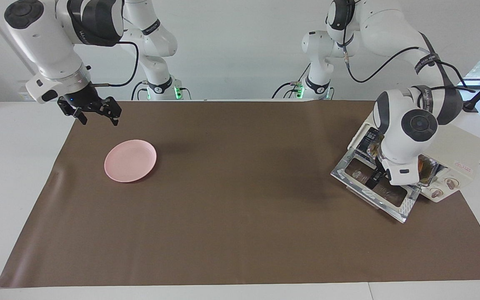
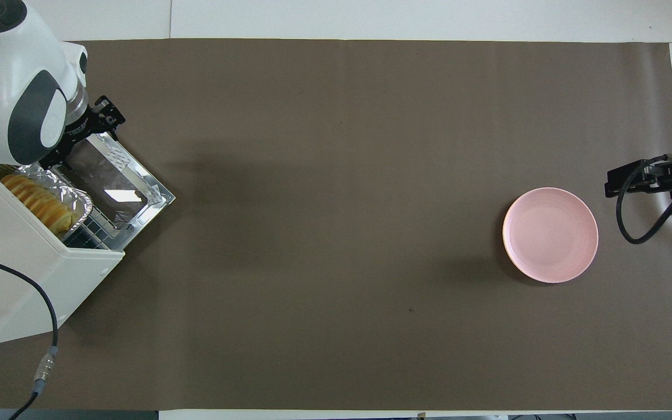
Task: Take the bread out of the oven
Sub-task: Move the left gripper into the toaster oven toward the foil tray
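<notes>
The cream-white oven [image 1: 461, 150] stands at the left arm's end of the table with its glass door [image 2: 108, 181] dropped open. The golden, ridged bread [image 2: 38, 201] lies in a foil tray [image 2: 76, 201] at the oven's mouth. My left gripper [image 2: 105, 114] hangs over the open door in front of the oven, apart from the bread, with nothing in it. In the facing view the left wrist covers the bread. My right gripper [image 1: 97, 118] waits open above the mat's edge, beside the pink plate [image 1: 130, 160].
A brown mat [image 1: 240, 208] covers most of the table. The plate lies at the right arm's end. A cable [image 2: 21, 291] runs over the oven's top. The oven's two knobs [image 1: 444, 187] show beside the door.
</notes>
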`<state>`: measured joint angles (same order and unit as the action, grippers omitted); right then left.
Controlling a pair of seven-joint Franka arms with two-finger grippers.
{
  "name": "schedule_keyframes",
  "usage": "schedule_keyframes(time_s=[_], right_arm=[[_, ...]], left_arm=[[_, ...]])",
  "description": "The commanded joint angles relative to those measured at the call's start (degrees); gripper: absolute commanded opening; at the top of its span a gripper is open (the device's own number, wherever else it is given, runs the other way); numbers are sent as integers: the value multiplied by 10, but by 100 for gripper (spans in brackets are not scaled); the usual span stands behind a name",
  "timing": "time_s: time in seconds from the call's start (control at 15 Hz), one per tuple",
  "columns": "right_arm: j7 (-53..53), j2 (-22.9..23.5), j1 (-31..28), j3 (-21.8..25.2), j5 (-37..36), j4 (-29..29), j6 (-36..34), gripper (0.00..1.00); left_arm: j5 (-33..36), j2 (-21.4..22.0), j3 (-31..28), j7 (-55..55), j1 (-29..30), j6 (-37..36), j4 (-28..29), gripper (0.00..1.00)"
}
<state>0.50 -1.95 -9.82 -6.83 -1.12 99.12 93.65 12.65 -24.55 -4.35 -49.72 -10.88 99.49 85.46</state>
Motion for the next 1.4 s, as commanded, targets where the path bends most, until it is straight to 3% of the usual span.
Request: schedule_keyframes(time_s=[0.0, 0.6, 1.33], right_arm=[[-11, -2, -4, -3, 9, -2, -7, 100], [-11, -2, -4, -3, 10, -2, -5, 100], [-10, -2, 2, -6, 10, 3, 8, 100]], left_arm=[[20, 38, -1, -23, 1, 51, 81, 100], [45, 30, -1, 20, 9, 10, 47, 100], [58, 37, -1, 46, 32, 46, 85, 100]])
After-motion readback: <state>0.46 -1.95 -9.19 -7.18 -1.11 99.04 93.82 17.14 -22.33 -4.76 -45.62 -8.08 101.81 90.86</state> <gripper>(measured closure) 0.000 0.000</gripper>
